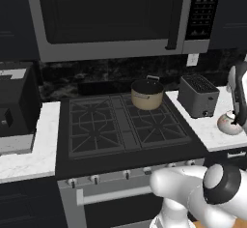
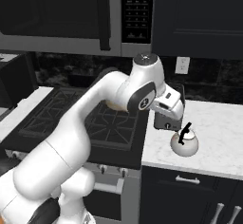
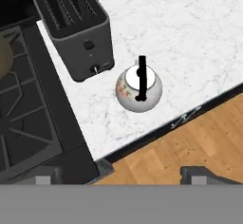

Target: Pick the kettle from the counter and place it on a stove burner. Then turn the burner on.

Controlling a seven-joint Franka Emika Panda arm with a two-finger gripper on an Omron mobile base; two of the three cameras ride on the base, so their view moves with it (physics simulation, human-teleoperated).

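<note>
Claw (image 3: pixel 121 178) hangs above the right-hand counter (image 3: pixel 190 33), jaws spread wide, nothing between them, touching nothing. In the hand view the two dark finger tips (image 3: pixel 47 174) stand far apart at the bottom edge, over the counter's front lip and the wooden floor (image 3: pixel 190 142) beyond it.

Kettle (image 3: pixel 139 88) sits upright on the marble, ahead of the claw and roughly centred between the fingers. Small, round, white, faint floral mark on one flank, black arched handle standing straight up over the lid. From the right base view the hand sits above and slightly back-left of the kettle (image 2: pixel 184 142), clear air between them.

Toaster (image 3: pixel 73 31), dark, two slots, stands just beside the kettle on the stove side; close but apart.

Cooktop (image 1: pixel 123 123) lies left of the counter. A tan pot (image 1: pixel 146 94) with dark lid occupies the rear right burner. Front right stove burner (image 1: pixel 157 130) under its grate is bare. Knobs (image 1: pixel 126 174) line the stove front.

Progress, as I judge it: early. Kettle not yet grasped, nothing moved to a burner, no flame visible. Remaining: descend, close on the handle, carry across past the toaster, set down, turn the matching knob.
</note>
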